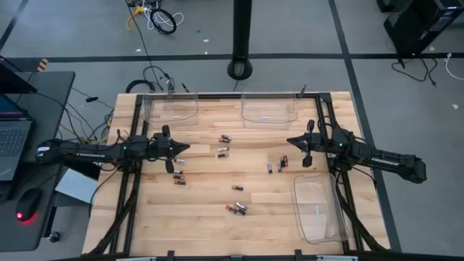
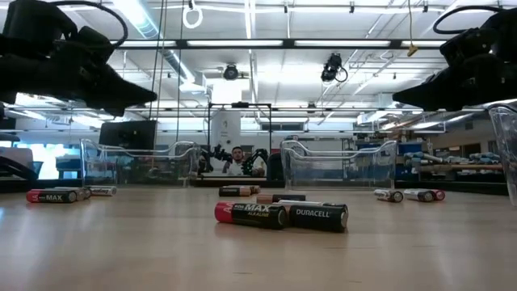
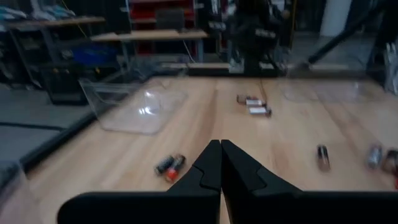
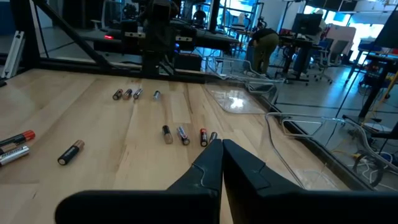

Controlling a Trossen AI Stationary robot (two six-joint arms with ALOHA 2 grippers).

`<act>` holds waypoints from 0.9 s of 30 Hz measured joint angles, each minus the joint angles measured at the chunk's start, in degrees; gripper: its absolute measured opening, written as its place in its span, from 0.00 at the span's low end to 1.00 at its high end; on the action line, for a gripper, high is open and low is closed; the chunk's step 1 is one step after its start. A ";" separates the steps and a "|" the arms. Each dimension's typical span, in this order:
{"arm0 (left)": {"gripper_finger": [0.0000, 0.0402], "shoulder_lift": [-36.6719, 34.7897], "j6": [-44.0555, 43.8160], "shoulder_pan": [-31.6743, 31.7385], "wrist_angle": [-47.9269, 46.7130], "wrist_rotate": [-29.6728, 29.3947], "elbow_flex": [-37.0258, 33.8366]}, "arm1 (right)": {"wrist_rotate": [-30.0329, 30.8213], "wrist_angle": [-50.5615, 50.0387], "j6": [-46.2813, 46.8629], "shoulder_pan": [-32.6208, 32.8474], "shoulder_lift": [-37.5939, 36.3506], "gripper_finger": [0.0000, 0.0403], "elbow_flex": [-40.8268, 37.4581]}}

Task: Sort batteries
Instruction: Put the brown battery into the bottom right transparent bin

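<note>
Two dark arms reaching inward from opposite sides, level and raised. Left gripper (image 1: 184,149) with fingers pressed together, pointing right. Right gripper (image 1: 290,141) likewise closed, pointing left, well apart from its counterpart, holding nothing.

Table (image 1: 203,217): pale blond wood, planked grain, black frame.
Batteries (image 1: 236,208): red-and-black, copper-and-black, some silver-grey.
Trays (image 1: 319,210): clear, colourless plastic.
Left gripper (image 1: 184,148) at 9 o'clock: black fingers (image 3: 208,168).
Right gripper (image 1: 291,141) at 3 o'clock: black.
Floor (image 1: 304,36): grey, dark lines.
</note>
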 joint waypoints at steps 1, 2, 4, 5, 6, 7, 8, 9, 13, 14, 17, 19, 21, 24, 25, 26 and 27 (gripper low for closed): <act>0.02 0.00 -0.01 0.00 1.12 -0.07 0.00 | 0.00 0.00 0.00 0.01 0.00 0.06 0.02; 0.02 -0.01 -0.04 0.00 2.26 -0.02 0.00 | 0.00 0.00 -0.02 -0.01 0.00 0.06 0.02; 0.02 0.03 -2.17 -0.02 4.89 0.21 0.00 | 0.00 0.00 0.00 -0.01 0.00 0.06 0.00; 0.02 0.02 -3.66 -0.01 6.57 0.59 0.00 | 0.00 0.00 0.00 0.01 0.00 0.06 0.00; 0.02 0.00 -4.83 0.00 8.06 1.21 0.00 | 0.00 0.00 0.00 0.00 0.00 0.06 0.00; 0.02 0.00 -5.80 0.00 9.21 2.72 0.00 | 0.00 0.00 0.00 0.00 0.00 0.06 0.00; 0.02 0.00 -6.02 0.00 9.94 5.22 0.02 | 0.00 0.00 0.00 0.01 0.00 0.06 0.00; 0.02 0.04 -6.14 0.00 10.32 8.21 0.13 | 0.00 0.00 -0.01 0.01 0.00 0.06 0.01; 0.02 2.40 -9.53 -0.12 8.26 17.69 3.13 | 0.00 0.00 0.00 0.01 0.00 0.06 0.00; 0.02 3.52 -10.36 -0.36 8.25 18.53 3.84 | 0.00 0.00 -0.02 -0.01 0.00 0.06 0.01; 0.02 8.04 -10.12 -1.91 8.19 19.06 6.47 | 0.00 0.00 0.00 0.01 0.00 0.06 0.00; 0.02 11.63 -9.18 -3.16 7.86 19.06 8.24 | 0.00 0.00 0.00 0.01 0.00 0.06 0.00; 0.02 15.22 -8.40 -4.57 8.11 18.87 10.24 | 0.00 0.00 0.00 0.01 0.00 0.06 0.00; 0.02 21.03 -8.34 -6.87 8.10 16.91 13.25 | 0.00 0.00 0.00 0.01 0.00 0.06 0.00; 0.02 22.97 -8.30 -7.62 8.05 16.49 14.33 | 0.00 0.00 -0.01 0.01 0.00 0.06 0.01; 0.02 24.79 -8.28 -8.38 8.05 15.90 15.45 | 0.00 0.00 -0.01 0.00 0.00 0.06 0.00; 0.02 26.66 -8.30 -9.14 8.06 15.67 16.65 | 0.00 0.00 -0.01 0.00 0.00 0.06 0.01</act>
